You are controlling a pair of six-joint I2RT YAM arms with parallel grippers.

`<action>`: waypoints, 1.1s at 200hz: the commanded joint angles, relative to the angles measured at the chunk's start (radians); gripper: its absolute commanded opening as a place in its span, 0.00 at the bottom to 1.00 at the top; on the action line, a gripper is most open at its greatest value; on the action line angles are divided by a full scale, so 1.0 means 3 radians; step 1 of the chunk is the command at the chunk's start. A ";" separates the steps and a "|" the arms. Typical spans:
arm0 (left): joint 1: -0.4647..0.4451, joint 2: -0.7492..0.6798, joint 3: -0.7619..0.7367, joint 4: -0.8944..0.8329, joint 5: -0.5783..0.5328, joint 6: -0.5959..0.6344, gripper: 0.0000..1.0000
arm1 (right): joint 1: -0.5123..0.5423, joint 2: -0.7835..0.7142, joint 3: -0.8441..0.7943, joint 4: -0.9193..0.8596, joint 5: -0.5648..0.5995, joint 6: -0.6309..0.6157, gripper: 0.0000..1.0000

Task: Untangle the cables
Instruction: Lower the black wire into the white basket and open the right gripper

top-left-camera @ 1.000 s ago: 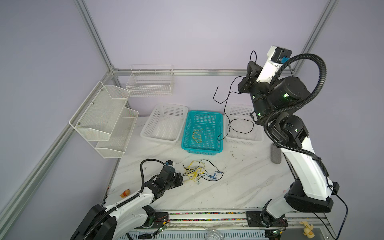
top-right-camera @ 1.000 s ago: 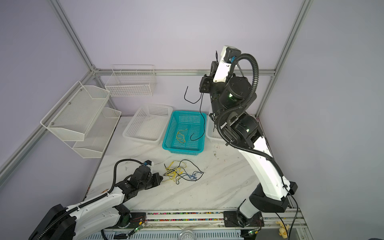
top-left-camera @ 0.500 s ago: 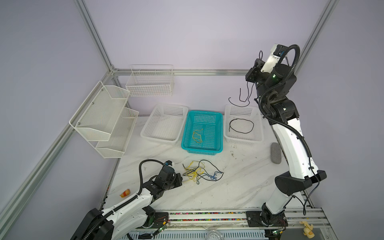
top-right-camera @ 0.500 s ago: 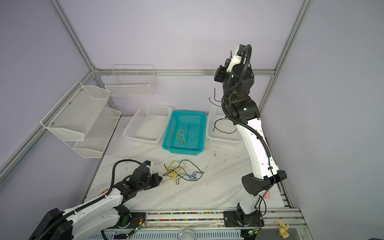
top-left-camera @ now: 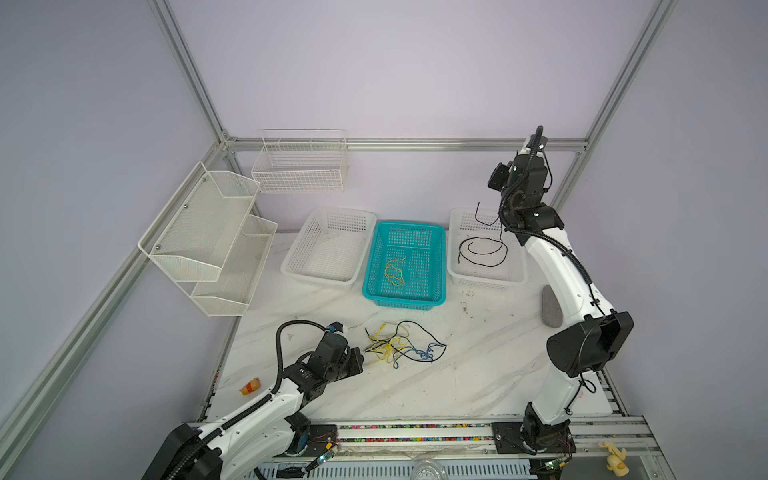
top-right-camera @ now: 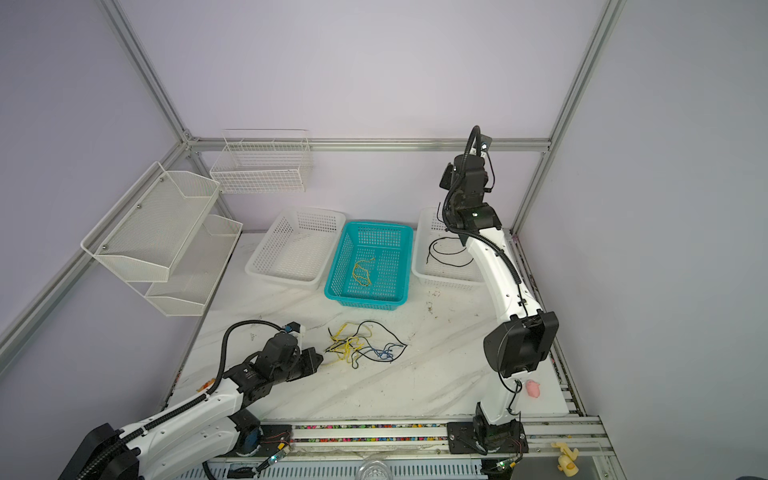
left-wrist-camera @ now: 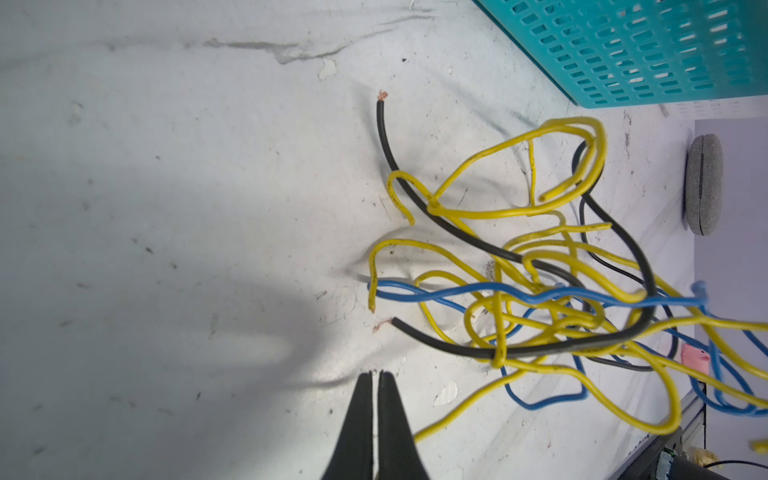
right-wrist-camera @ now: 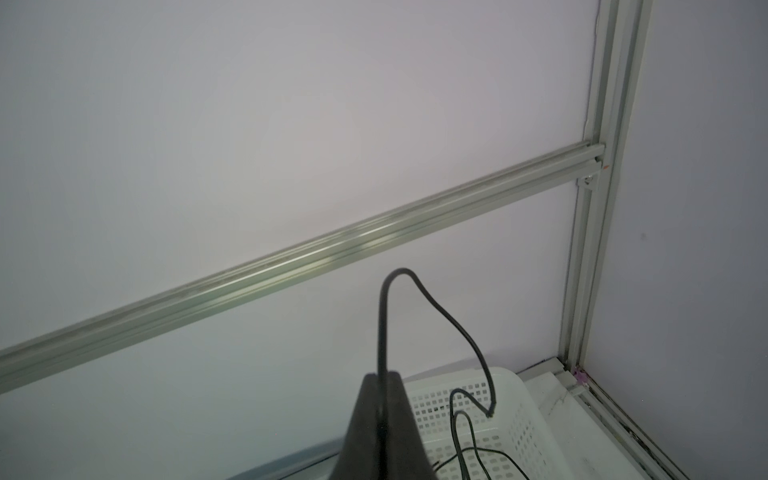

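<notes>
Black cable (top-left-camera: 505, 251) is trailing into the rightmost white basket (top-left-camera: 486, 283) in a top view, the tangled cables (top-left-camera: 399, 347) lying on the worktop (top-left-camera: 490, 365). Left wrist: my left fingers (left-wrist-camera: 359, 419) are hovering closed, empty, just beside them. Right wrist: my right fingers (right-wrist-camera: 401, 424) are pinching that cable for the drop-off; letting go probably comes next.

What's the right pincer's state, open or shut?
Shut on a black cable. In the right wrist view the right pincer pinches the cable between its tips, and the cable arcs up, then hangs down toward the white basket.
</notes>
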 commanded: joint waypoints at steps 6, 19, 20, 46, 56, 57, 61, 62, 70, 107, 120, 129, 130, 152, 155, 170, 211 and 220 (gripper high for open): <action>0.0012 -0.0024 0.0042 -0.0031 -0.0018 0.0082 0.00 | -0.0010 -0.0117 -0.0453 0.0456 0.0289 0.0203 0.00; 0.0013 -0.0018 0.0051 -0.0032 -0.0018 0.0084 0.00 | -0.0010 -0.0117 -0.0668 0.0523 0.0291 0.0299 0.00; 0.0013 -0.0016 0.0052 -0.0032 -0.0018 0.0084 0.00 | -0.0010 -0.0117 -0.0668 0.0523 0.0291 0.0299 0.00; 0.0016 -0.0009 0.0060 -0.0033 -0.0018 0.0089 0.00 | -0.0015 -0.0087 -0.1002 0.0580 0.0284 0.0498 0.00; 0.0013 0.0003 0.0056 -0.0034 -0.0021 0.0088 0.00 | -0.0015 -0.0078 -0.1115 0.0587 0.0246 0.0594 0.00; 0.0015 0.0005 0.0055 -0.0036 -0.0022 0.0089 0.00 | -0.0015 -0.0078 -0.1115 0.0587 0.0246 0.0594 0.00; 0.0013 0.0006 0.0056 -0.0032 -0.0021 0.0086 0.00 | -0.0014 -0.0077 -0.1151 0.0587 0.0229 0.0635 0.00; 0.0013 0.0009 0.0054 -0.0035 -0.0022 0.0085 0.00 | -0.0017 -0.0077 -0.1159 0.0589 0.0225 0.0645 0.00; 0.0012 0.0021 0.0055 -0.0029 -0.0024 0.0084 0.00 | -0.0018 -0.0065 -0.1233 0.0574 0.0189 0.0737 0.00; 0.0012 0.0043 0.0029 0.0013 -0.0018 0.0074 0.00 | -0.0023 0.0046 -0.1426 0.0396 0.0073 0.1081 0.00; 0.0011 0.0047 0.0003 0.0033 -0.0022 0.0074 0.00 | -0.0031 0.0073 -0.1504 0.0380 0.0045 0.1129 0.00; 0.0010 0.0051 -0.0011 0.0054 -0.0019 0.0068 0.00 | -0.0035 0.0092 -0.1551 0.0362 -0.0002 0.1159 0.00; 0.0011 0.0052 -0.0012 0.0054 -0.0021 0.0068 0.00 | -0.0035 0.0095 -0.1558 0.0362 -0.0017 0.1163 0.00; 0.0012 0.0092 -0.0029 0.0086 -0.0018 0.0068 0.00 | -0.0056 0.0168 -0.1642 0.0327 -0.0190 0.1221 0.00; 0.0014 0.0098 -0.0029 0.0088 -0.0018 0.0068 0.00 | -0.0056 0.0176 -0.1651 0.0322 -0.0204 0.1226 0.00; 0.0014 0.0126 -0.0029 0.0110 -0.0013 0.0068 0.00 | -0.0061 0.0199 -0.1698 0.0302 -0.0271 0.1244 0.00; 0.0013 0.0164 -0.0045 0.0171 -0.0018 0.0068 0.00 | -0.0060 0.0143 -0.1727 0.0157 -0.0371 0.1269 0.09; 0.0014 0.0179 -0.0049 0.0186 -0.0014 0.0068 0.00 | -0.0058 0.0112 -0.1742 0.0149 -0.0381 0.1275 0.10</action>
